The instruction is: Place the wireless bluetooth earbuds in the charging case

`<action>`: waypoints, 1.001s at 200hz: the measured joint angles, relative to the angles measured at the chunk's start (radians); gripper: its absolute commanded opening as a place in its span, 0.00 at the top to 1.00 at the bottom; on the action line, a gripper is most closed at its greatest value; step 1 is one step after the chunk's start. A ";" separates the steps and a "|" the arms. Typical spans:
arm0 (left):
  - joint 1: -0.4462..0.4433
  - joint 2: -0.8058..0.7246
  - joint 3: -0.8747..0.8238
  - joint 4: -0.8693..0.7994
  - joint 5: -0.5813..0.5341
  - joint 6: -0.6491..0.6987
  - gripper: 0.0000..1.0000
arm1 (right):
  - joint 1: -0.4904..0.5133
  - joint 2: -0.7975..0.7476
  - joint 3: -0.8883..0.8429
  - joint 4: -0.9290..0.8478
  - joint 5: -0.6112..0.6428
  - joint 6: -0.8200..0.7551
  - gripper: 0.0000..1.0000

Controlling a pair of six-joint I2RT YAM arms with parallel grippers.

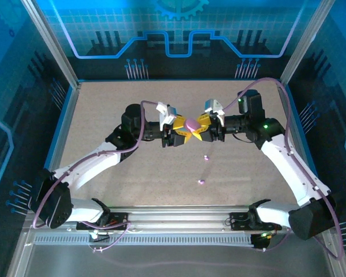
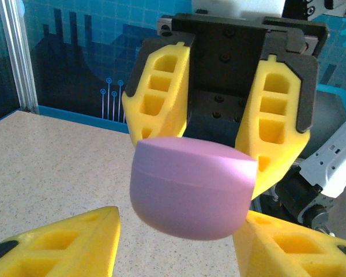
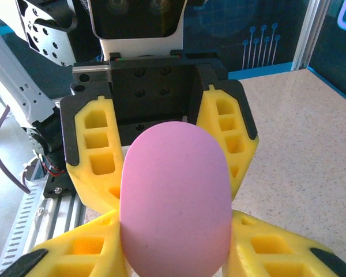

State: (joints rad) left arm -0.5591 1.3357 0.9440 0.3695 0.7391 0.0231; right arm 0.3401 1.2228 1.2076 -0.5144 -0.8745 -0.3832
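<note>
Since both arms meet at the charging case (image 2: 193, 196), it hangs up in the air over the middle of the table (image 1: 132, 173). It looks like a smooth, round pebble, pinkish-purple, w/ a thin line going around it where the lid meets the bottom. The lid looks closed. I think it's light & hard, and prob. slippery, bc it is so round w/ no flat spots. Best place to hold it is the bottom half, under that line, so the lid can swing open. The right gripper (image 3: 173, 242) is clamped on the case, w/ one yellow finger pressed on each side. The left gripper (image 2: 179, 242) has its fingers spread apart. They sit on both sides of the case, but there's a gap by one finger, so it isn't squeezing. The earbuds (image 1: 206, 157) are two tiny purple bits lying on the table, nearer than the case & a bit right. The nearer earbud (image 1: 200, 182) lies apart from the first. They're too small to see their shape. My guess is they're v. light, hard & quick to roll or flick away, so pinch each one softly w/ just the fingertips.
</note>
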 measured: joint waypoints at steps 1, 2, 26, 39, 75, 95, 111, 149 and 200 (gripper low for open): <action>0.000 0.000 0.000 0.000 0.001 0.000 0.46 | 0.000 0.000 0.000 -0.001 -0.001 0.000 0.62; 0.000 0.000 0.000 0.000 0.001 0.001 0.46 | 0.000 0.001 0.001 -0.002 -0.001 -0.001 0.62; 0.000 0.000 0.000 -0.001 0.011 0.003 0.46 | 0.000 0.017 0.012 -0.045 -0.002 -0.031 0.62; 0.000 0.000 0.001 -0.005 0.014 0.003 0.46 | 0.000 0.024 0.016 -0.071 -0.002 -0.050 0.62; 0.000 0.000 0.005 -0.021 0.020 0.003 0.48 | 0.000 0.043 0.041 -0.115 -0.005 -0.082 0.62; 0.000 0.000 0.018 -0.042 0.028 0.006 0.49 | 0.000 0.047 0.050 -0.125 -0.009 -0.090 0.62; 0.000 0.000 0.031 -0.055 0.034 0.006 0.49 | 0.002 0.053 0.060 -0.130 -0.011 -0.095 0.62; 0.002 0.003 0.044 -0.076 0.052 0.009 0.60 | 0.006 0.067 0.077 -0.152 -0.018 -0.109 0.62; 0.006 0.006 0.055 -0.110 0.067 0.036 0.73 | 0.006 0.068 0.077 -0.164 -0.016 -0.105 0.58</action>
State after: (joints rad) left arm -0.5533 1.3418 0.9985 0.2592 0.8059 0.0589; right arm 0.3458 1.2907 1.2850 -0.6785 -0.8909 -0.4877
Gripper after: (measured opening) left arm 0.372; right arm 0.414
